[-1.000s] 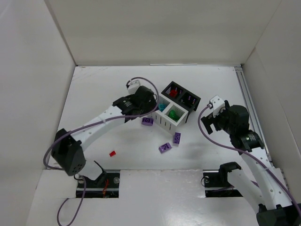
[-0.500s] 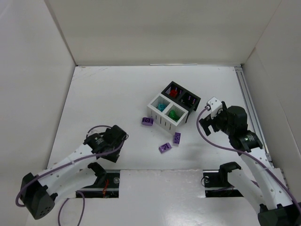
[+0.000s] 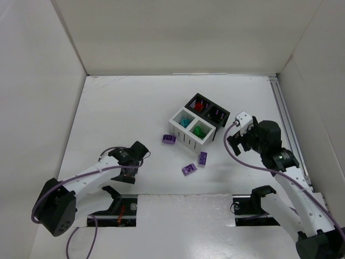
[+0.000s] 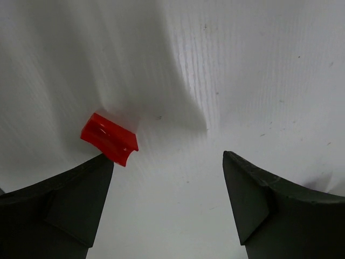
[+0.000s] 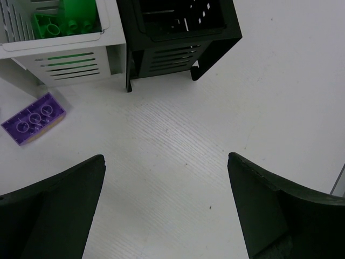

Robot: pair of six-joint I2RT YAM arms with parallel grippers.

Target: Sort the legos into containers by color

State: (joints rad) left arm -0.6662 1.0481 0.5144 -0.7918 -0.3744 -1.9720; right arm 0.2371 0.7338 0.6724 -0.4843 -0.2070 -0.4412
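Note:
A small red lego (image 4: 109, 138) lies on the white table, just ahead of the left fingertip of my left gripper (image 4: 168, 156). That gripper is open, with bare table between its fingers. From above, the left gripper (image 3: 129, 169) hangs low at the front left and hides the red lego. Three purple legos (image 3: 169, 139) (image 3: 202, 158) (image 3: 188, 169) lie loose in front of the containers (image 3: 211, 136). One of them shows as a purple lego (image 5: 33, 117) in the right wrist view. My right gripper (image 5: 165, 156) is open and empty, to the right of the bins.
The white bin (image 5: 64, 62) holds green legos, and the black bin (image 5: 178, 46) stands beside it. From above, one white bin shows teal pieces and a black bin shows red. White walls (image 3: 38, 97) enclose the table on the left, back and right.
My left arm has swung away from the bins to the front left and come down over the red lego, its fingers narrowing a little. The right arm has hardly moved.

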